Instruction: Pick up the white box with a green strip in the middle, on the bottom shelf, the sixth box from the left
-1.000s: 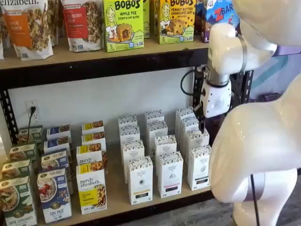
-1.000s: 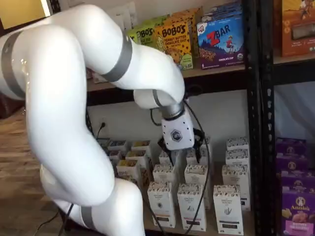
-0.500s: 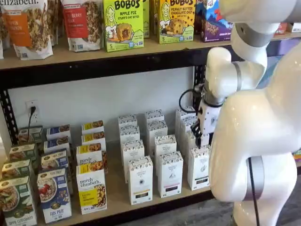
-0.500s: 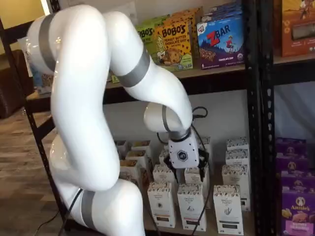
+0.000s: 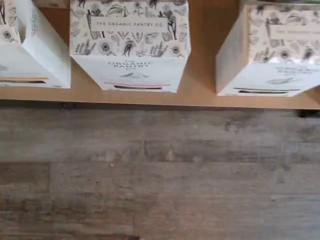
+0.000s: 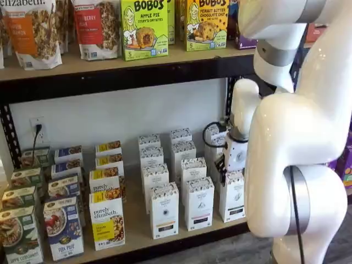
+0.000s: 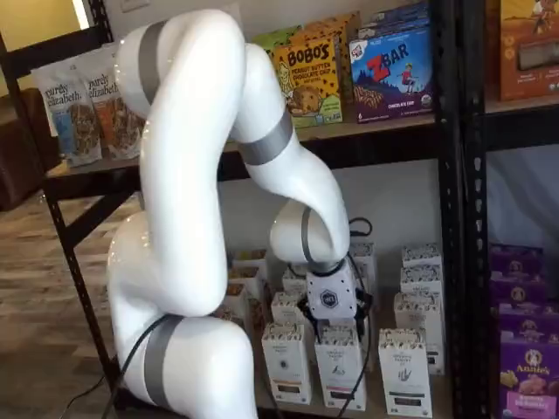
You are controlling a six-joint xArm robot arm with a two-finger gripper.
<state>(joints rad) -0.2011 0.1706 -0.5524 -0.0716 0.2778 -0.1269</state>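
Wooden plank floor [image 5: 160, 175] fills most of wrist view, below front rail of bottom shelf [image 5: 200, 97]. White box [image 6: 232, 195] with dark green strip stands upright at front of rightmost column of white cartons, facing out for easy frontal grab. Neighbour pink-strip carton [image 6: 198, 202] just beside, orange-strip carton [image 6: 164, 209] further left. Gripper [image 7: 333, 319] hangs low among cartons; fingers open, empty. Versus half second ago: wrist lower, arm folded tighter toward front row.

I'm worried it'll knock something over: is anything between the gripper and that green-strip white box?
Nothing visible is. The gripper hangs to the left of the white box at the front of the bottom shelf, with only air between them. The pink-strip carton stands beside the white box, apart from it.
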